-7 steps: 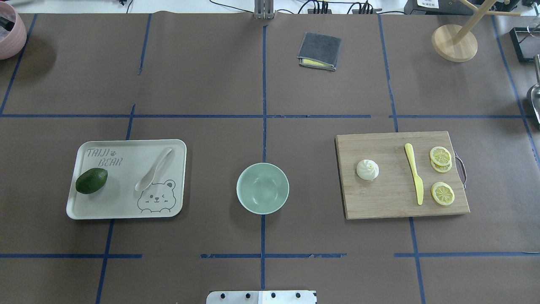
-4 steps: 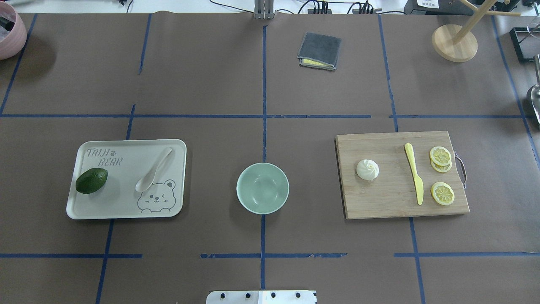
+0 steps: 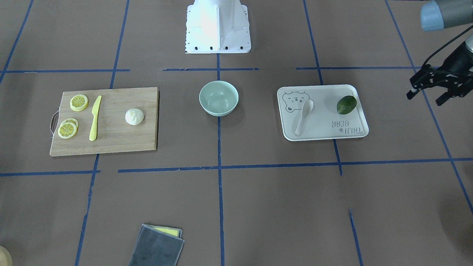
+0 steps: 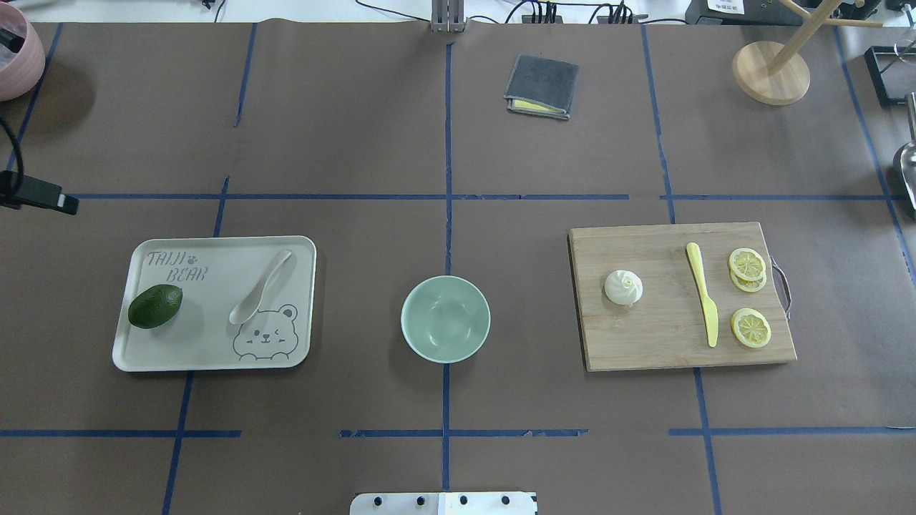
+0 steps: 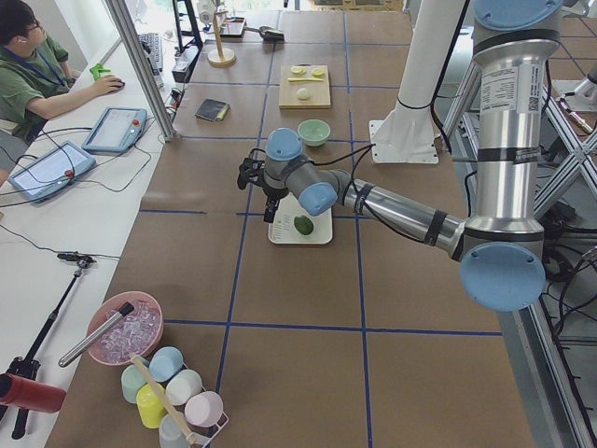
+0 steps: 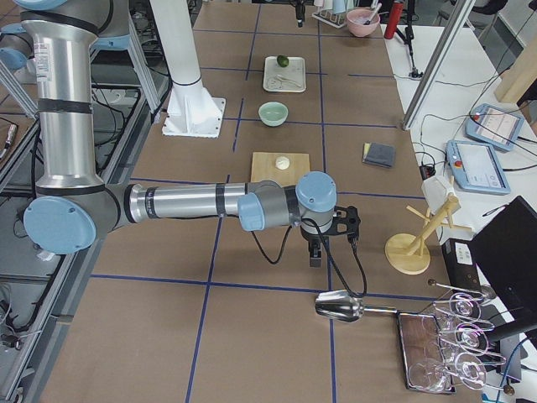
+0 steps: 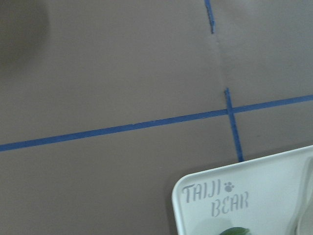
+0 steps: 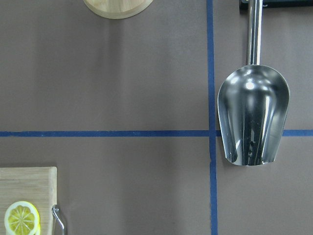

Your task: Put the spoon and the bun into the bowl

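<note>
Nothing has gone into the bowl (image 4: pixel 445 319) yet; it sits empty at the centre of the overhead view. The spoon (image 4: pixel 261 287) lies slantwise on the pale tray (image 4: pixel 215 350) in the left half, its scoop just above the printed bear and its handle pointing to the tray's upper right corner. The bun (image 4: pixel 623 287) rests on the left part of the cutting board (image 4: pixel 658 343) at the right, well apart from the yellow knife (image 4: pixel 703 293) and the lemon slices (image 4: pixel 750 327). The left claw (image 3: pixel 424 100) hangs at the right edge of the front-facing view, off beyond the tray, its fingers spread and nothing between them. I take the step in hand to be its reach for the spoon. To do that well it should come in over the tray and turn so the fingers straddle the handle crosswise rather than along it. It should drop onto the thick middle of the handle, not the rounded scoop, which would likely slip. It should also keep to the spoon's side of the tray, since the avocado (image 4: pixel 155 306) lies at the tray's left and could roll if nudged. The right claw (image 6: pixel 329 239) shows only in the right-side view, out past the board near the middle of that frame, and it is spread open.
</note>
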